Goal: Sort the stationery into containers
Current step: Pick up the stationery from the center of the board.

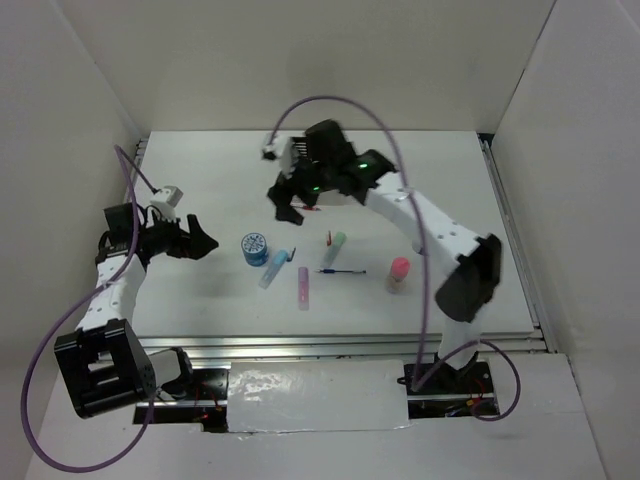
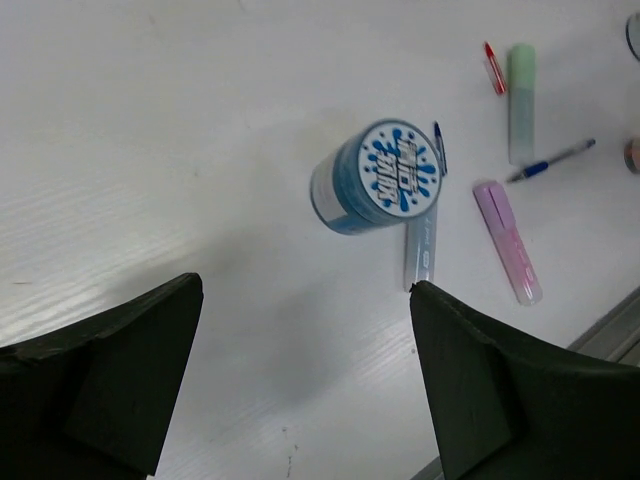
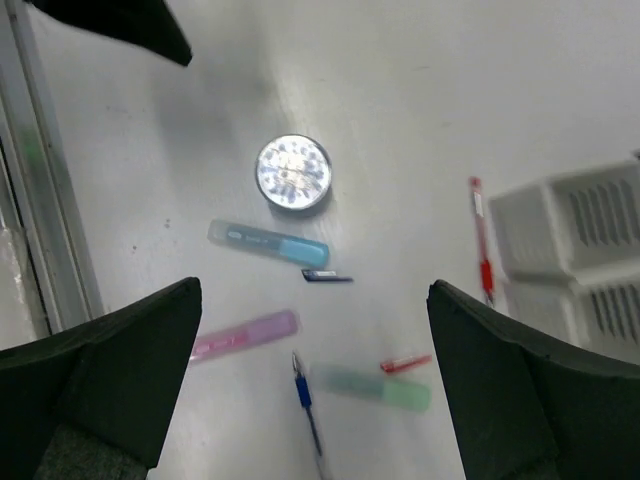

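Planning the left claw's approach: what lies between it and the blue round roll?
Nothing; the left wrist view shows only bare table between the left claw and the blue round roll.

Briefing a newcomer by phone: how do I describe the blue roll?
Start at the middle of the white table. The blue roll is the leftmost item, nearest the left claw. Unlike the pale blue stick beside it, it's a squat cylinder with a splashy printed top.
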Tool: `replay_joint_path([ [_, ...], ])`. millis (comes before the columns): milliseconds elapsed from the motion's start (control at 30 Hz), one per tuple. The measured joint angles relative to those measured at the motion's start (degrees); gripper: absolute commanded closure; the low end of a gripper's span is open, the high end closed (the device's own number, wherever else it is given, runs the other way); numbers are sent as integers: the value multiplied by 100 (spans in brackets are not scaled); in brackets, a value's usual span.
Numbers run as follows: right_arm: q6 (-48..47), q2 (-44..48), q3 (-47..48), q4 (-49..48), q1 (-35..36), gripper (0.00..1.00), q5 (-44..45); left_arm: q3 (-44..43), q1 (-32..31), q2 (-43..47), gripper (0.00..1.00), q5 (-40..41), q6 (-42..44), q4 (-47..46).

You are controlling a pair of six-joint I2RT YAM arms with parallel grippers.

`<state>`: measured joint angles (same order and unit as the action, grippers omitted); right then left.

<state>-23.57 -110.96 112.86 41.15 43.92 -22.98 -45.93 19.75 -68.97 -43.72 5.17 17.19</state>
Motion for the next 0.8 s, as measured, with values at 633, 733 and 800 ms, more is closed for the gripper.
replay_joint_path([
  [633,796,3993,-3528,824,-4815,0,-1307,1182,-1613,-850,1,-461,992,-2302],
  [733,881,4234,-3727,815,-4940,0,-1541,1064,-1746,-1211,1,-442,994,-2321],
  [800,920,4323,-3807,813,-4999,0,-1628,962,-1803,-1368,1,-389,997,-2312],
])
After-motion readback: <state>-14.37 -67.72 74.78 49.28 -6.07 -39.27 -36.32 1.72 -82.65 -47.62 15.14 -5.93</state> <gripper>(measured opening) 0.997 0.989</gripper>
